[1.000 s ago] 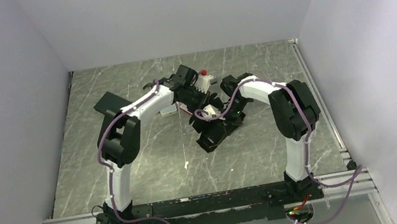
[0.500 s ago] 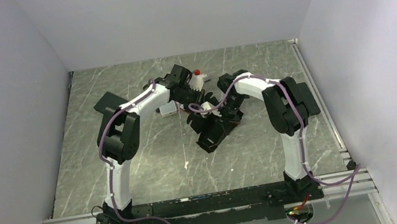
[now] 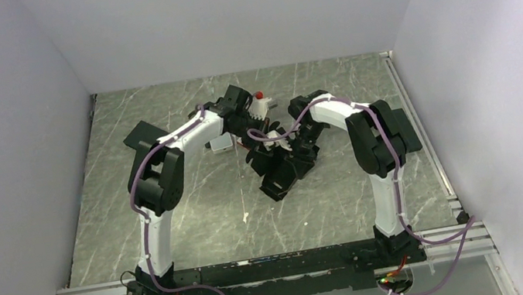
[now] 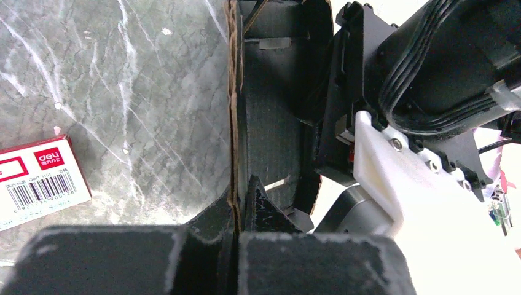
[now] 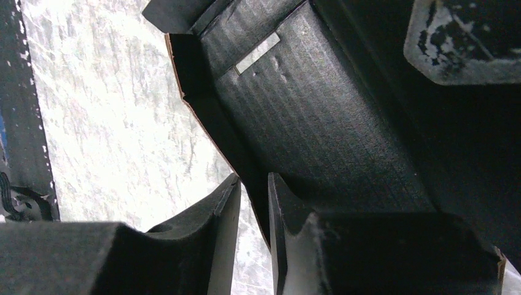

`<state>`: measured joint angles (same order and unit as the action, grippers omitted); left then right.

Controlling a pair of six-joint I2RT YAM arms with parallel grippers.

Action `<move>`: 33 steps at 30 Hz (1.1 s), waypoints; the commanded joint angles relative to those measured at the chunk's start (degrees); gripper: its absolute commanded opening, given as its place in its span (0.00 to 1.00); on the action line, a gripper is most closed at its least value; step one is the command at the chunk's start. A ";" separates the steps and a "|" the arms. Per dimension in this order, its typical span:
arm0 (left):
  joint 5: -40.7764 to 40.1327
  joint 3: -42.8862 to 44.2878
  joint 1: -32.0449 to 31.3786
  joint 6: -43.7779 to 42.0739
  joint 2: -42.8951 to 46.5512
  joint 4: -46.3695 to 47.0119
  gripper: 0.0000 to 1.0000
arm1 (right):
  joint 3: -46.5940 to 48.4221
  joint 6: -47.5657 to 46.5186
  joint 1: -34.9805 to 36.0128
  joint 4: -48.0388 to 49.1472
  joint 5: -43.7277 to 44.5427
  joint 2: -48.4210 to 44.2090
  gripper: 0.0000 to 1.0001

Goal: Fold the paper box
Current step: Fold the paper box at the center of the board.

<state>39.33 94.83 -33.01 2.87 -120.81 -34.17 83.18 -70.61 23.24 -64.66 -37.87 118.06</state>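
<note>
The paper box (image 3: 279, 179) of matte black cardboard stands half-formed at the table's middle, between both arms. In the left wrist view my left gripper (image 4: 236, 203) is shut on the brown-edged rim of one upright box wall (image 4: 270, 123). In the top view that left gripper (image 3: 252, 128) is at the box's far side. My right gripper (image 5: 253, 187) is open by a narrow gap. The edge of a box panel (image 5: 307, 110) runs between its fingers, close to the right one, with table showing through the gap. From above, the right gripper (image 3: 294, 146) is low over the box.
A small white carton with a red label (image 4: 37, 178) lies on the table left of the box, also visible from above (image 3: 221, 144). A white piece with a red tip (image 3: 260, 97) is part of the left gripper's wrist. A white scrap (image 3: 244, 216) lies nearer the front.
The right gripper's jaws have come slightly apart from shut. Both wrists have shifted a little toward the back left since the earliest frame. The left grip is unchanged.
</note>
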 commanded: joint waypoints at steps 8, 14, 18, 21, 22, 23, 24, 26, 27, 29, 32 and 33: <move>5.48 -1.45 -1.70 2.78 0.53 6.16 0.00 | 0.07 5.71 -0.34 8.23 -5.64 -1.12 0.24; 6.23 -3.47 -1.70 3.98 1.21 8.03 0.00 | -3.48 15.83 -0.23 19.86 -0.41 -2.75 0.15; 6.37 -5.64 -1.70 5.73 1.79 10.29 0.00 | -6.18 18.73 -0.14 24.20 2.51 -4.23 0.22; 4.91 -6.80 -1.66 7.04 2.29 10.85 0.00 | -6.56 17.60 -0.13 22.45 1.09 -4.71 0.31; 3.76 -6.98 -1.63 7.36 2.39 10.46 0.00 | -6.20 16.15 -0.22 20.24 -0.34 -4.95 0.36; 2.17 -6.94 -1.42 7.67 2.51 9.91 0.00 | -6.01 14.79 -0.33 18.67 -1.58 -5.52 0.41; 1.09 -6.90 -1.15 7.96 2.70 9.31 0.00 | -6.13 13.62 -0.45 17.49 -2.43 -6.44 0.44; -1.19 -7.53 -0.58 9.22 3.28 9.38 0.00 | -7.05 12.06 -0.74 16.33 -3.47 -8.85 0.49; -1.73 -8.01 -0.30 9.67 3.82 9.63 0.00 | -7.88 11.72 -1.00 16.36 -3.68 -10.59 0.52; -2.90 -8.98 -0.04 10.22 4.52 10.31 0.00 | -8.79 11.05 -1.52 15.86 -4.25 -12.59 0.55; -4.69 -9.88 0.01 11.02 5.52 10.67 0.00 | -9.34 10.87 -3.06 14.66 -5.61 -15.59 0.59; -4.99 -10.11 -0.02 11.13 5.69 10.78 0.00 | -9.53 10.96 -3.85 14.30 -6.43 -16.42 0.59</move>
<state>36.97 85.95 -32.42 12.71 -118.21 -25.06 74.04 -57.69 21.74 -51.90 -39.70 107.13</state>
